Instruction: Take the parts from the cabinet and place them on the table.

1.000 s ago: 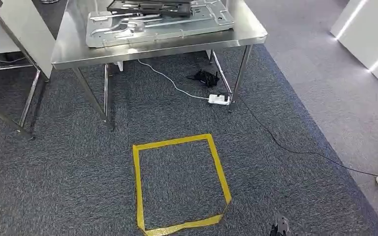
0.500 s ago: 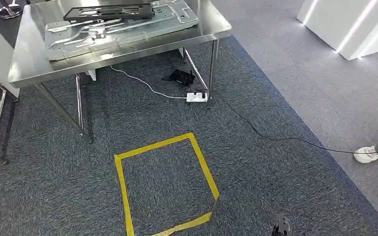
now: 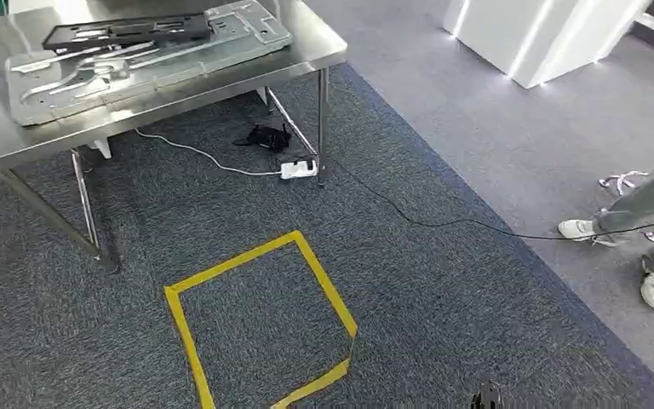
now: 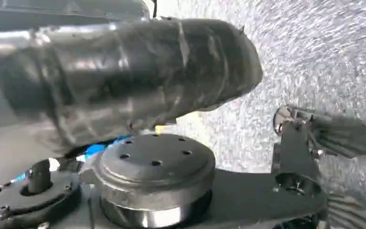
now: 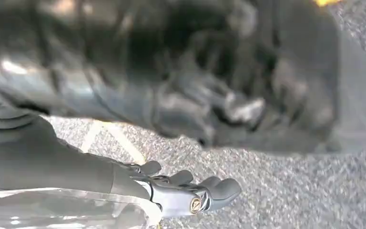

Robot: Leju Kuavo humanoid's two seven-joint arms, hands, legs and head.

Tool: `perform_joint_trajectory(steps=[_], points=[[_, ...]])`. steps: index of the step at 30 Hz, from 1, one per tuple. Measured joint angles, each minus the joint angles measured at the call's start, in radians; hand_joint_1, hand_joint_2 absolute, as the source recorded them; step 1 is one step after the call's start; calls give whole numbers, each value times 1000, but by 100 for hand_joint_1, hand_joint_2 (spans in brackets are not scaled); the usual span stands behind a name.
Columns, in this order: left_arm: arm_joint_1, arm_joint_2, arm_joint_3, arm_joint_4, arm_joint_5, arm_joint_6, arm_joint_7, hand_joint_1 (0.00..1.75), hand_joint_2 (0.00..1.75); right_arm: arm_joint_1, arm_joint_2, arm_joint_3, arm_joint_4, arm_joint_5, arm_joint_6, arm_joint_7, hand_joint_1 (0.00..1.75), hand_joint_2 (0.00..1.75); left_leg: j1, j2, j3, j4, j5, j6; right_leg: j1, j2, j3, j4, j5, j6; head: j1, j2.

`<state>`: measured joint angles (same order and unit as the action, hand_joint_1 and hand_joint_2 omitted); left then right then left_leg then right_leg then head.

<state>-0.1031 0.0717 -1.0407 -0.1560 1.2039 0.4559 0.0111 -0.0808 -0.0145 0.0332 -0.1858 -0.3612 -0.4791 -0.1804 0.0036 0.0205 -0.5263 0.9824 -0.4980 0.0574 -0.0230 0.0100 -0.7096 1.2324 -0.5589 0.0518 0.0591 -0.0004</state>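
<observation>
Head view, robot on the carpet beside the steel table (image 3: 306, 53). On the table lie a large pressed metal panel (image 3: 149, 47) and, resting on its far part, a dark flat frame (image 3: 128, 32); these look like parts of the kind the task names, already set down. The cabinet they come from cannot be placed from here.

Both arms hang low. In the right wrist view the right hand (image 5: 190, 191) points down at the carpet, its fingers (image 5: 221, 188) lightly curled and apart, with nothing between them. In the left wrist view the left hand (image 4: 314, 157) is seen from behind; it appears to carry nothing, but whether its fingers are spread or curled cannot be told.

Hazards, as judgements:
- A black cable (image 3: 443, 223) crosses the carpet from the white power strip (image 3: 299, 169) by the table leg (image 3: 323, 128) toward the grey floor. A step across it could snag a foot and unbalance the robot.
- A person's legs and shoes (image 3: 639, 226) are close on the robot's right, near the same cable. A turn or swing of the arm that way risks contact.
- The yellow tape square (image 3: 260, 319) probably marks the standing spot. Stopping off it could leave the table out of reach, or bring the body against the table edge.
</observation>
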Motion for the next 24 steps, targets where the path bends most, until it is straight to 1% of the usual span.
perform_joint_trajectory(steps=[1, 2, 3, 4, 5, 6, 7, 8, 9, 10, 11, 12, 13, 14, 15, 16, 17, 18, 19, 20, 21, 22, 23, 24], points=[[0, -3, 0, 0, -3, -3, 5, 0, 0, -1, -4, 1, 0, 5, -1, 1, 0, 0, -2, 15, -1, 2, -2, 2, 0, -1, -24, 55, -18, 3, -2, 0], [0, -7, 0, 0, -9, -10, 9, 0, 0, 0, -6, 2, 0, 10, -6, 4, 0, 0, -3, 29, -2, 4, -3, 2, -1, -2, -28, 70, -13, 5, 0, 0], [-1, -11, -2, 0, -14, -17, 15, 0, 0, 1, -9, 3, 0, 13, -15, 13, 0, 0, -3, 42, -2, 8, -7, 1, -1, -4, -4, 33, 16, 5, 0, 0], [-1, -15, -5, 0, -23, -24, 19, 0, 0, 1, -13, 4, 1, 19, -23, 22, 0, 0, -3, 53, -2, 12, -11, -1, 0, -11, 36, -35, 51, 4, 0, 0], [-2, -21, -8, 0, -27, -29, 24, 0, 0, 1, -16, 6, 1, 23, -33, 36, 0, 0, -3, 65, -1, 19, -17, -4, 1, -32, 89, -125, 89, 2, 0, 0], [-2, -22, -12, 0, -32, -34, 28, 0, 0, -2, -21, 9, 1, 26, -43, 48, 0, 0, -5, 76, 0, 27, -24, -11, 6, -79, 128, -196, 99, -2, 0, 0], [-2, -24, -15, 0, -39, -36, 31, 0, 0, -6, -23, 11, 1, 27, -50, 62, 0, 0, -14, 85, -3, 33, -31, -18, 16, -102, 128, -199, 92, -15, 0, 0], [-2, -27, -20, -1, -45, -39, 39, 0, 0, -10, -28, 13, 1, 30, -61, 82, 0, 0, -13, 97, 0, 36, -34, -22, 15, -83, 124, -199, 96, -20, -3, 0], [-2, -28, -24, -1, -51, -40, 43, 0, 0, -10, -31, 16, 1, 32, -70, 100, 0, 0, -13, 106, 2, 35, -34, -25, 16, -73, 120, -199, 96, -23, -2, 0], [-4, -31, -28, -1, -55, -40, 47, 0, 0, -8, -33, 19, 1, 35, -77, 116, 0, 0, -13, 119, 7, 29, -33, -30, 18, -59, 118, -200, 97, -28, -2, 0], [-6, -31, -33, -1, -59, -40, 49, 0, 0, -7, -35, 21, 1, 37, -80, 129, 0, 0, -16, 131, 12, 31, -37, -36, 9, -46, 121, -211, 103, -37, -3, 0], [-7, -31, -39, -1, -62, -40, 52, 0, 0, -5, -35, 24, 1, 39, -85, 140, 0, 0, -7, 89, 8, 41, -51, -43, 5, -36, 126, -217, 107, -40, -2, 0], [-8, -31, -42, -1, -63, -39, 53, 0, 0, -6, -36, 26, 1, 40, -89, 147, 0, 0, -4, 37, -7, 77, -80, -48, 2, -25, 125, -220, 110, -44, -6, 0], [-5, -31, -46, -1, -63, -37, 54, 0, 0, -8, -37, 28, 1, 42, -89, 152, 0, 0, -1, 7, -41, 150, -122, -52, 1, -12, 121, -219, 114, -51, -8, 0], [-2, -31, -47, -1, -64, -33, 53, 0, 0, -11, -37, 29, 0, 42, -88, 162, 0, 0, 2, -5, -80, 233, -159, -54, 1, 4, 118, -219, 115, -52, -9, 0], [0, -31, -49, -1, -64, -28, 50, 0, 0, -12, -37, 31, 1, 42, -86, 174, 0, 0, 4, -10, -110, 293, -176, -57, 1, 18, 118, -219, 115, -52, -8, 0], [0, -31, -53, -1, -64, -20, 44, 0, 0, -11, -37, 34, 1, 42, -82, 186, 0, 0, 6, -11, -124, 316, -170, -58, 1, 33, 118, -218, 115, -51, -9, 0], [0, -29, -57, -1, -63, -13, 34, 0, 0, -10, -37, 36, 1, 42, -72, 204, 0, 0, 8, -11, -118, 296, -142, -58, 0, 47, 118, -216, 115, -51, -8, 0], [0, -25, -61, -1, -56, -4, 16, 0, 0, -9, -37, 38, 1, 42, -59, 220, 0, 0, 9, -13, -95, 238, -98, -59, -2, 59, 118, -213, 115, -50, -8, 0], [-1, -20, -61, -1, -51, -2, -2, 0, 0, -7, -36, 39, 1, 42, -46, 224, 0, 0, 11, -22, -59, 156, -48, -59, -4, 74, 118, -208, 113, -47, -9, 0], [-3, -14, -61, -1, -50, -5, -22, 0, 0, -4, -32, 42, 1, 42, -32, 218, 0, 0, 15, -47, -28, 80, -14, -58, -6, 84, 116, -204, 111, -42, -9, 0], [-3, -10, -61, -1, -49, -9, -49, 0, 0, -3, -31, 42, 1, 36, -19, 199, 0, 0, 13, -85, -20, 60, -33, -57, -3, 93, 111, -200, 111, -33, -9, 0], [-4, -2, -61, -1, -49, -10, -84, 0, 0, -4, -27, 42, 1, 25, -7, 173, 0, 0, 12, -81, -18, 49, -30, -50, -5, 105, 104, -197, 114, -26, -8, 0], [-5, 3, -61, -1, -51, -11, -108, 0, 0, 0, -24, 42, 1, 15, 4, 143, 0, 0, 8, -75, -18, 50, -28, -47, -6, 110, 101, -202, 119, -18, -7, 0]])
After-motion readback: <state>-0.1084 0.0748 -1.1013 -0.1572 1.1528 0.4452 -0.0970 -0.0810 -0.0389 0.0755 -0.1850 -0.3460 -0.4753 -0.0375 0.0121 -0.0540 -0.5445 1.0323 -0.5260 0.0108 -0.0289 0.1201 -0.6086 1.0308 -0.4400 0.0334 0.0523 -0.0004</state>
